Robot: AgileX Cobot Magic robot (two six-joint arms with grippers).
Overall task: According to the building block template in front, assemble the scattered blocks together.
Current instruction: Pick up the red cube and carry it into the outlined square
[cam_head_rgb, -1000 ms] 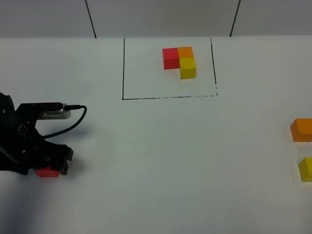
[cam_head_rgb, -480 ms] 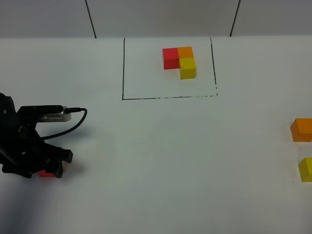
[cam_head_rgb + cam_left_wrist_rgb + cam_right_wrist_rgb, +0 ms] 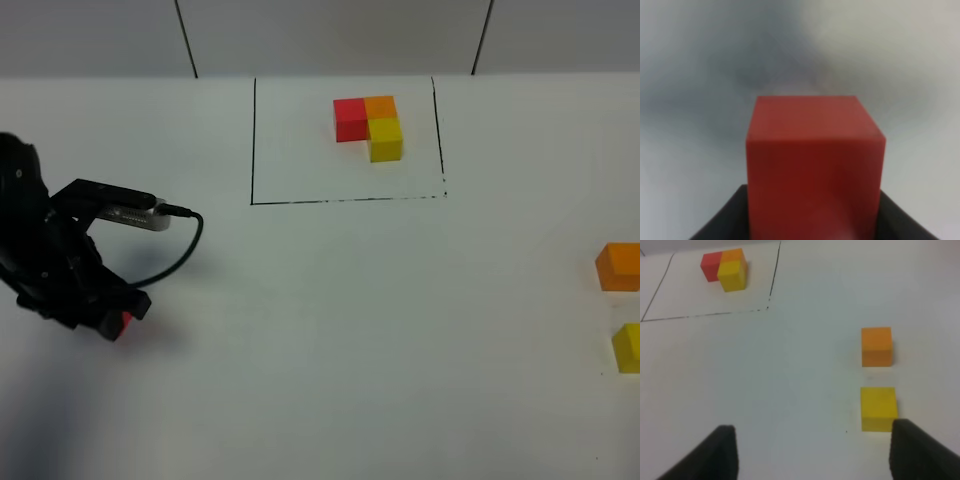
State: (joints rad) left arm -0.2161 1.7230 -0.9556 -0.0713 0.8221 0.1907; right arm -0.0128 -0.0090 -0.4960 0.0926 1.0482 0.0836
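Observation:
My left gripper (image 3: 115,320) is shut on the red cube (image 3: 126,320), which is mostly hidden under the arm in the high view. In the left wrist view the red cube (image 3: 815,165) fills the middle between the dark fingers (image 3: 725,220), above a blurred table. The orange cube (image 3: 620,265) and the yellow cube (image 3: 628,347) lie apart at the right edge. My right gripper (image 3: 812,445) is open and empty, held high and well away from the yellow cube (image 3: 879,408) and orange cube (image 3: 876,346). The template (image 3: 368,125) sits inside the black drawn rectangle (image 3: 252,140) at the back.
The left arm's black cable (image 3: 185,240) loops out to the right of the arm. The template also shows in the right wrist view (image 3: 725,269). The white table (image 3: 350,320) runs to a grey back wall.
My left gripper has closed on the red cube and risen slightly. The right side has not changed.

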